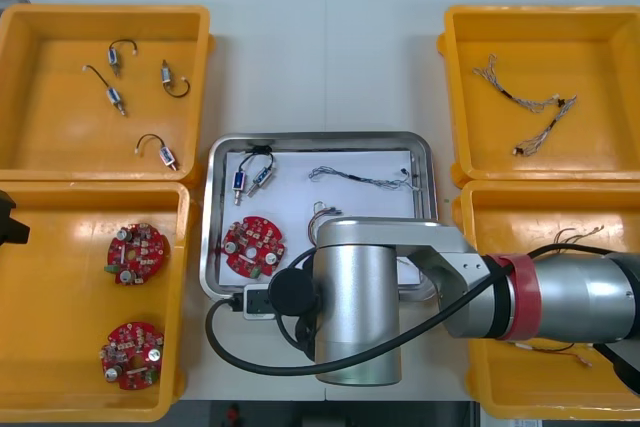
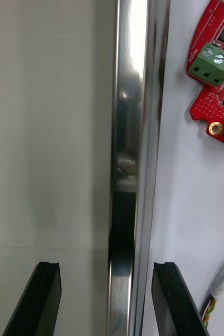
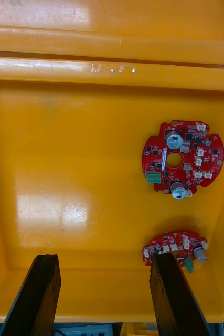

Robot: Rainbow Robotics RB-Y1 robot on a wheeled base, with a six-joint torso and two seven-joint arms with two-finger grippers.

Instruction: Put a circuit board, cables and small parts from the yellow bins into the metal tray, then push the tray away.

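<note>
The metal tray (image 1: 214, 247), white inside, sits mid-table holding a red circuit board (image 1: 253, 245), small metal parts (image 1: 251, 177) on black cable, a twisted cable (image 1: 362, 178) and another cable (image 1: 322, 211). My right arm (image 1: 400, 297) reaches across the tray's near edge. In the right wrist view my right gripper (image 2: 106, 299) is open, its fingers (image 2: 38, 299) straddling the tray's shiny rim (image 2: 128, 131), with the board (image 2: 216, 79) inside. My left gripper (image 3: 104, 294) hangs open above the near left bin (image 3: 64, 173), apart from two boards (image 3: 182, 157).
The far left yellow bin (image 1: 60, 137) holds several small metal parts with black cables. Two boards (image 1: 136, 252) lie in the near left bin (image 1: 60, 327). Thin cables lie in the far right bin (image 1: 600, 57) and the near right bin (image 1: 530, 217).
</note>
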